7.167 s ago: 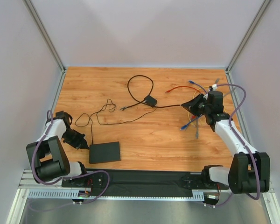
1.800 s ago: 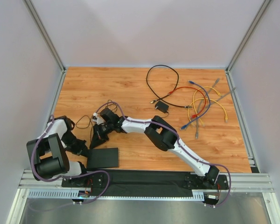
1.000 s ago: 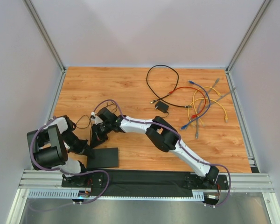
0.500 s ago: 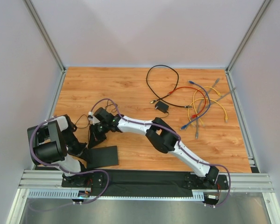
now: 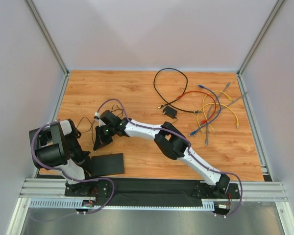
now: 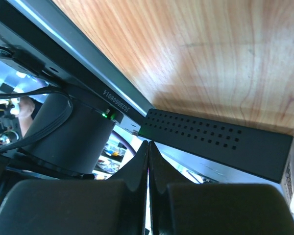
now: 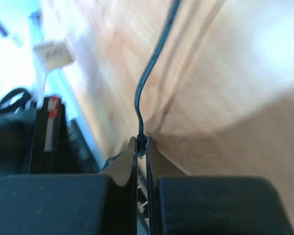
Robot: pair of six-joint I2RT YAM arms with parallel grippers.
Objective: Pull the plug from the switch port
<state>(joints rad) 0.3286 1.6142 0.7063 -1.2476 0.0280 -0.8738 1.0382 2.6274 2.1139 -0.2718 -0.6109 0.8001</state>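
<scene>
**Switch port** (image 5: 108, 164): flat black box on the tabletop (image 5: 137, 93), near-left corner. The top view gives only its plain upper face. The left wrist view gives a face perforated with rows of small vent holes.

**Left tool** (image 6: 148, 149): clenched on nothing, fingertips pressed together, just beside a corner of the box.

**Right tool** (image 7: 141, 152): clenched on the plug (image 7: 141, 141) at the end of a thin black cord (image 7: 152, 63). Only its own wrist view shows the pinch. The top view places this tool just beyond the box's far edge, apart from it.

**Adapter block** (image 5: 170, 112): mid-tabletop, beside a looped black cable (image 5: 155, 82); top view only.

**Coloured patch cables** (image 5: 213, 107): tangled heap, right side; top view only.
</scene>
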